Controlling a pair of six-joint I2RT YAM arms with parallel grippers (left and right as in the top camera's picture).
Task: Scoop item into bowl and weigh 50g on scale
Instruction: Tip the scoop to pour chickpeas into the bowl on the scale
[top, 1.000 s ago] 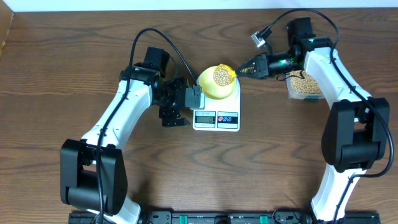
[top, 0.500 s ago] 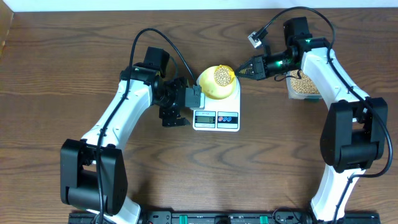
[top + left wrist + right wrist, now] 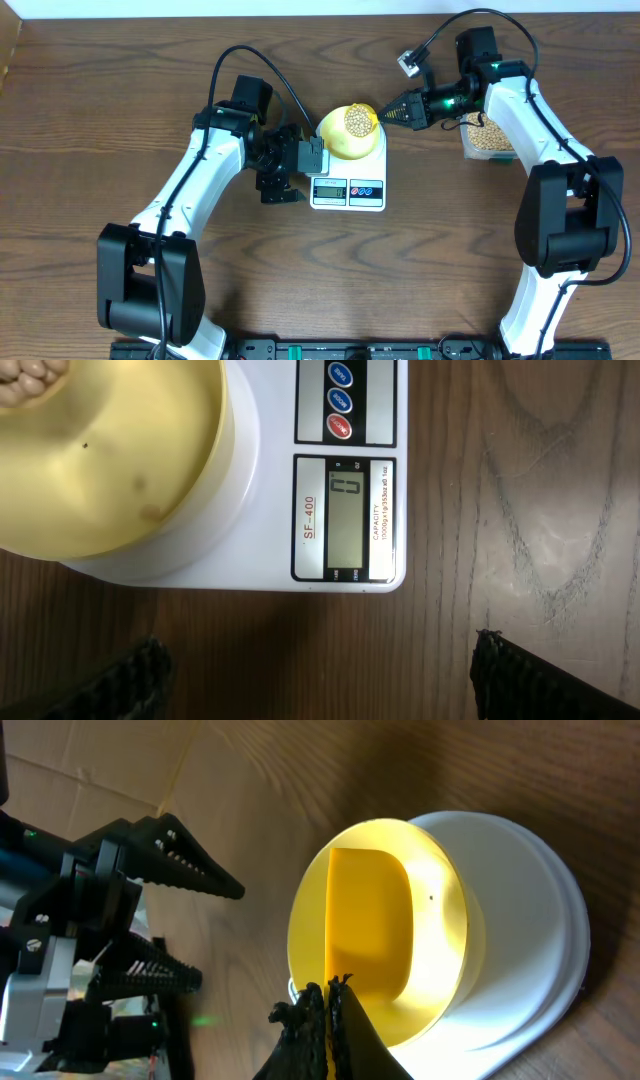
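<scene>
The white scale (image 3: pixel 348 190) stands at mid table with the pale yellow bowl (image 3: pixel 338 146) on it. My right gripper (image 3: pixel 386 115) is shut on the handle of a bright yellow scoop (image 3: pixel 366 112) full of tan beans (image 3: pixel 357 122), held over the bowl. In the right wrist view the shut fingers (image 3: pixel 330 995) grip the scoop (image 3: pixel 370 920) above the bowl (image 3: pixel 450 910). My left gripper (image 3: pixel 303 160) is open and empty just left of the scale. The left wrist view shows the open gripper (image 3: pixel 315 648), the scale's display (image 3: pixel 345 520) reading 0, the bowl (image 3: pixel 110 470) and some beans (image 3: pixel 30 375).
A clear plastic container (image 3: pixel 487 138) of beans sits at the right, under my right arm. Wooden table (image 3: pixel 450 260) all round. A cable loops over each arm.
My right arm turned slightly at the wrist; the scoop stays over the bowl. The left arm has not moved.
</scene>
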